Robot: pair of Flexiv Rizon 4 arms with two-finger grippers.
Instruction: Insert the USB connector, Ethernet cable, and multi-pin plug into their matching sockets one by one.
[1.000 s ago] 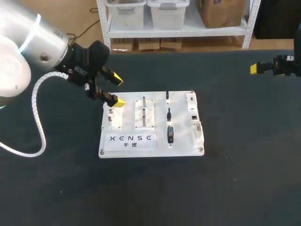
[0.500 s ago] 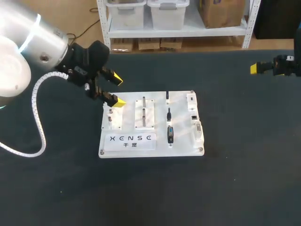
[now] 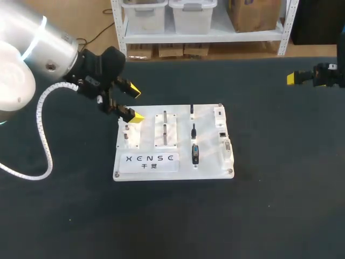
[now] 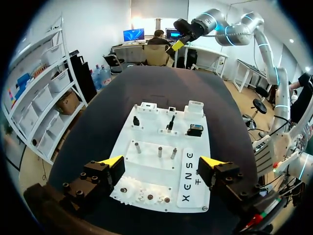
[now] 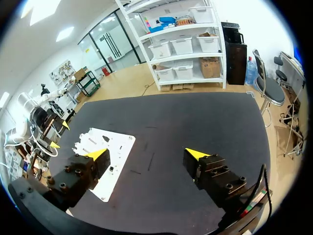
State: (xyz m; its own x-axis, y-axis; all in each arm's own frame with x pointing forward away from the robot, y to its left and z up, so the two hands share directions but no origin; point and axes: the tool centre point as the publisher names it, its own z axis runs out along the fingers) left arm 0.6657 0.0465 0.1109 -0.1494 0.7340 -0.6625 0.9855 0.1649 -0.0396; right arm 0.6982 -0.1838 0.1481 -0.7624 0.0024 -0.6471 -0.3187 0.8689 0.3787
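Nothing plugged in yet, by my reading. White plastic board (image 3: pixel 208 139) lies mid-way across the dark counter (image 3: pixel 172 221). Three small dark plugs (image 3: pixel 193 130) sit in a line down the board's centre, seemingly parked in holders. The pale sockets (image 3: pixel 221 132) along its 3 o'clock edge look vacant. Left gripper (image 3: pixel 135 104) hangs over the board's 10 o'clock corner, fingers apart, nothing held. Right gripper (image 5: pixel 146 154) is off at 2 o'clock, well apart from the board, fingers apart, empty. All three insertions remain.
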